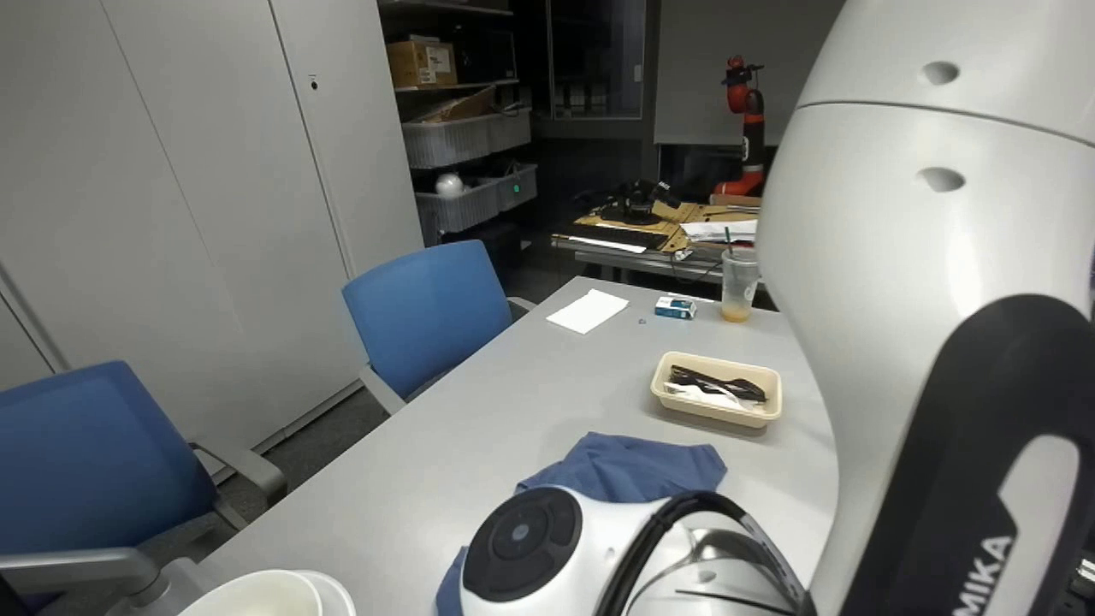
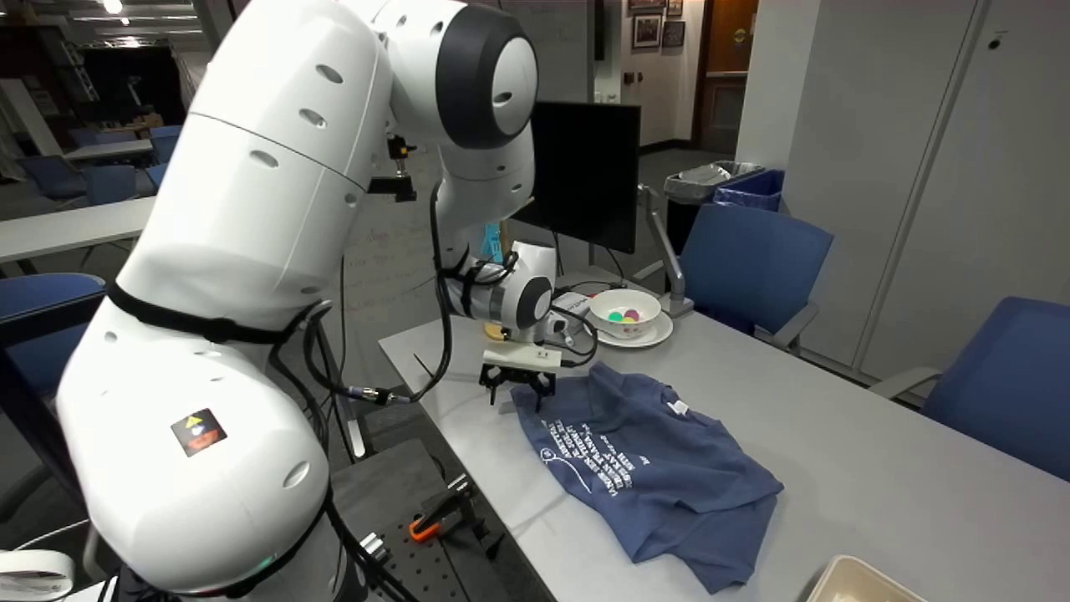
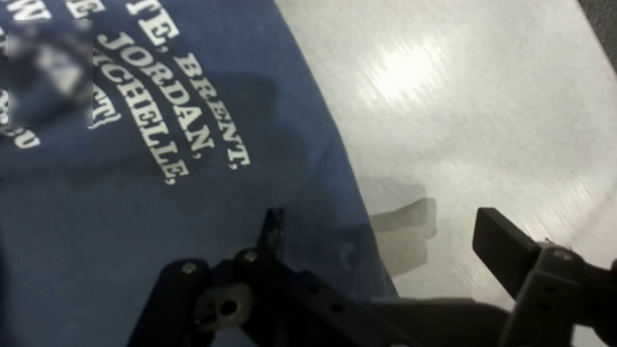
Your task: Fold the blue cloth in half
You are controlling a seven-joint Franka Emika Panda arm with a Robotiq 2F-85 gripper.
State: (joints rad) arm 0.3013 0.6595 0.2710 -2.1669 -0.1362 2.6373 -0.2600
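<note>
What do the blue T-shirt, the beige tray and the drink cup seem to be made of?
The blue T-shirt: matte fabric, perhaps cotton knit; it lies in soft creases.
The beige tray: dull molded pulp or plastic, by its rounded corners; which, I cannot tell.
The drink cup: probably clear, smooth plastic, since amber liquid shows through its wall.

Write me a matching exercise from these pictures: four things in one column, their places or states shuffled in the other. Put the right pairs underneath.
Things
1. blue T-shirt
2. gripper
3. white bowl
4. plastic cup

Places or states
A. open, jaws apart
B. has a green straw in it
C. lying rumpled, white lettering facing up
D. set on a plate

Right pairs: 1-C; 2-A; 3-D; 4-B
</note>
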